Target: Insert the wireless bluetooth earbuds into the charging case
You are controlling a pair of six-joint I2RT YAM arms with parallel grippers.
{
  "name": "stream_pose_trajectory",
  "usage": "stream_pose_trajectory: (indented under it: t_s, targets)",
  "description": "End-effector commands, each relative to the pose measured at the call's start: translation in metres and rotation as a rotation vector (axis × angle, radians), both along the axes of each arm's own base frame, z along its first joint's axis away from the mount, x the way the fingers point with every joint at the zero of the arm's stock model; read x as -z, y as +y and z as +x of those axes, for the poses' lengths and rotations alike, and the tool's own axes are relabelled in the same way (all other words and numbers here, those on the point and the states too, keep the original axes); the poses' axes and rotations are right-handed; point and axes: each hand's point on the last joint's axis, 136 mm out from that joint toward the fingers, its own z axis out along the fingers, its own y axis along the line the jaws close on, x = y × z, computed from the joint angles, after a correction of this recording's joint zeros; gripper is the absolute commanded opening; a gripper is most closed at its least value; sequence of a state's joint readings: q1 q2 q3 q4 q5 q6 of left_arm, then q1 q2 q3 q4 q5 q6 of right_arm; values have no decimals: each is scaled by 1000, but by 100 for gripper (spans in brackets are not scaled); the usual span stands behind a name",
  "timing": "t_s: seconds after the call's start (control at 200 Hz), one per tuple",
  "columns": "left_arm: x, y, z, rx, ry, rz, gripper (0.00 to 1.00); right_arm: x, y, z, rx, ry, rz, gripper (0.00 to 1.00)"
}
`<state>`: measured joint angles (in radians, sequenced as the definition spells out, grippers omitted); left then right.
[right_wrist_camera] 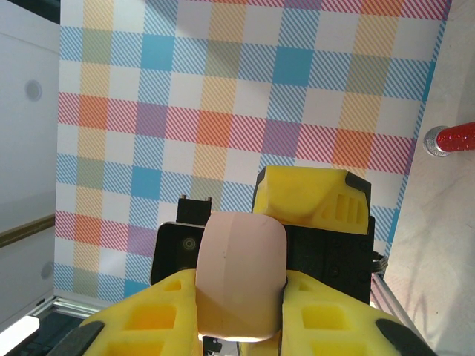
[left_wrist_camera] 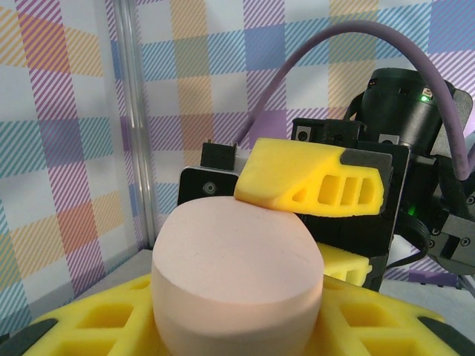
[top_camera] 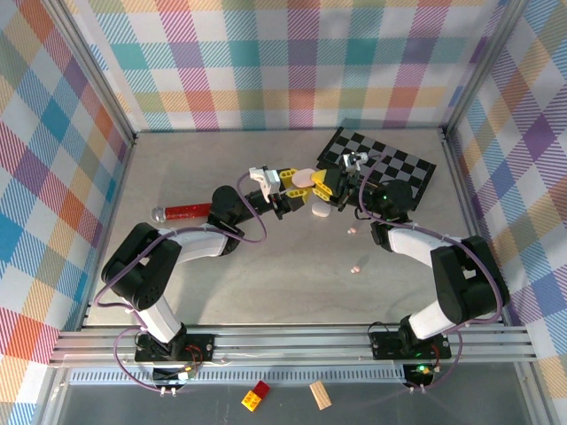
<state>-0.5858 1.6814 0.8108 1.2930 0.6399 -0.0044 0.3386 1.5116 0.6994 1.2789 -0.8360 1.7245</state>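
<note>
A pale pink, pebble-like charging case (top_camera: 304,180) hangs above the table's middle, held by my right gripper only. My left gripper (top_camera: 297,181) is still part open around it; in the left wrist view the case (left_wrist_camera: 237,252) sits between my yellow fingers (left_wrist_camera: 89,326). My right gripper (top_camera: 314,183) is shut on it from the other side. In the right wrist view the case (right_wrist_camera: 241,259) stands edge-on, its seam showing, clamped between my fingers (right_wrist_camera: 141,315). Two tiny pale pink earbuds (top_camera: 352,230) (top_camera: 357,266) lie on the table nearer the right arm.
A second pink pebble-like case (top_camera: 321,209) lies on the table just below the grippers. A red glitter tube (top_camera: 182,212) lies at the left. A black-and-grey checkered mat (top_camera: 394,164) is at the back right. Plaid walls close in three sides.
</note>
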Motion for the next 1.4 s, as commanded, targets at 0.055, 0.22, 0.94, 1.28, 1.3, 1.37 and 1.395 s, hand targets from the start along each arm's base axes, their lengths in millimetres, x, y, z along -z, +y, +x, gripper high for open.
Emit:
stream_pose_trajectory:
  t_s: [0.055,0.22,0.94,1.28,1.3,1.37,1.395]
  targets:
    - [-17,-4,-12,53,-67,-31,45,1,-1,2,11,-21,4,12]
    - [-16,-4,-12,56,-65,-30,45,2,-1,2,9,-18,3,12]
    - [-8,-2,-27,139,-17,-5,33,11,-7,-24,59,-329,-450,83]
    - [-4,-6,-58,343,54,44,32,21,-7,-55,20,-990,-1004,97]
    - [-4,-6,-59,352,56,44,32,21,-7,-54,23,-1006,-1017,97]
    - [-4,-6,-62,374,69,44,32,18,-5,-52,28,-1038,-1027,97]
    - [-3,-6,-63,378,74,44,32,17,-5,-52,31,-1045,-1026,97]
